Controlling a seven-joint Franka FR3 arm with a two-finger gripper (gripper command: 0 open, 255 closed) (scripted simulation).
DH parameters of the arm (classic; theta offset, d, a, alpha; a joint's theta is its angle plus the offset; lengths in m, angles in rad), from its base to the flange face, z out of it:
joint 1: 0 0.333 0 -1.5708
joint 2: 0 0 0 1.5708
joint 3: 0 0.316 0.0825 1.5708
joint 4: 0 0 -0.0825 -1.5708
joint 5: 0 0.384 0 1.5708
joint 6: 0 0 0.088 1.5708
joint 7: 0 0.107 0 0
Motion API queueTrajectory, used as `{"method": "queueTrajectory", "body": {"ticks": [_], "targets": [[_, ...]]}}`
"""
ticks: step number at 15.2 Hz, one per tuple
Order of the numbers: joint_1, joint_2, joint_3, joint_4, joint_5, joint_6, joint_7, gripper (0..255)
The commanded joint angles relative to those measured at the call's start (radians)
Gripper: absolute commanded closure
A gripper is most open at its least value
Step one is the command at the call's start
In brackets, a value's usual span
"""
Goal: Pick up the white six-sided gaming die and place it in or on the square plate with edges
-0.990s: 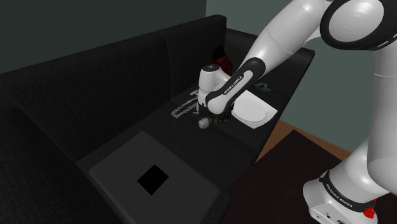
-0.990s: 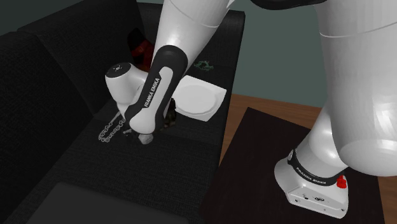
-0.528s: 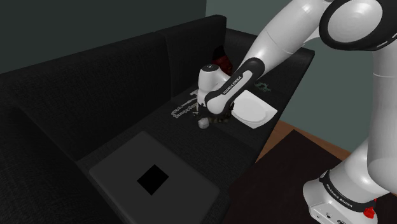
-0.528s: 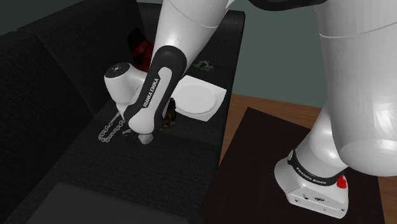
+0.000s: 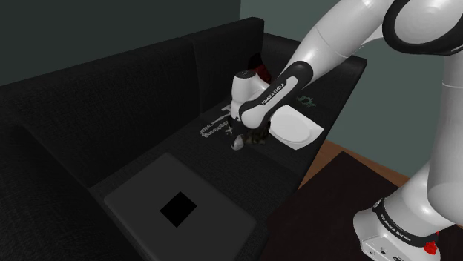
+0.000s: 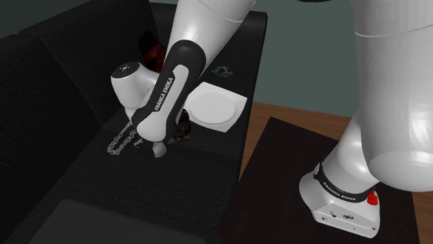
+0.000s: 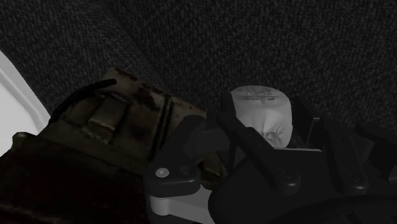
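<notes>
The end effector (image 7: 270, 122) is clamped on the die (image 7: 261, 109), one black finger tight against each side. The pale die sits low on the black sofa (image 5: 111, 96) seat, its underside at the fabric; the shoulder view shows it (image 5: 237, 145) just under the end effector (image 5: 239, 139), and so does the second exterior view (image 6: 159, 150).

Just beside the end effector, on the plate's side, lies a worn brown object (image 7: 108, 127). It is between the die and the plate (image 7: 13, 105) and touches or nearly touches the plate's edge. In the shoulder view it (image 5: 258, 136) is partly hidden by the forearm. On the other side of the die a silvery chain (image 5: 211, 127) is strung along the seat. Farther back lie a red thing (image 5: 260, 72) by the backrest and a small green thing (image 5: 306, 100) beyond the plate.

The plate (image 6: 216, 107) is white and square with a round well. It lies flat near the seat's front edge, its face plain white.

A flat grey panel (image 5: 178, 207) with a black square in its middle lies well apart from the die, towards the shoulder view's lower left.

The arm reaches from its base (image 5: 401, 222) up and over, the forearm slanting down past the plate, the wrist bent so that the end effector points down at the seat.
</notes>
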Motion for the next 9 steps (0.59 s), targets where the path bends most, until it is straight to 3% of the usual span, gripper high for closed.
{"method": "queueTrajectory", "body": {"ticks": [1, 9], "targets": [[-0.006, -0.019, 0.006, -0.005, 0.007, -0.014, -0.008, 255], [-0.026, -0.111, 0.032, -0.016, 0.042, -0.094, -0.032, 255]]}}
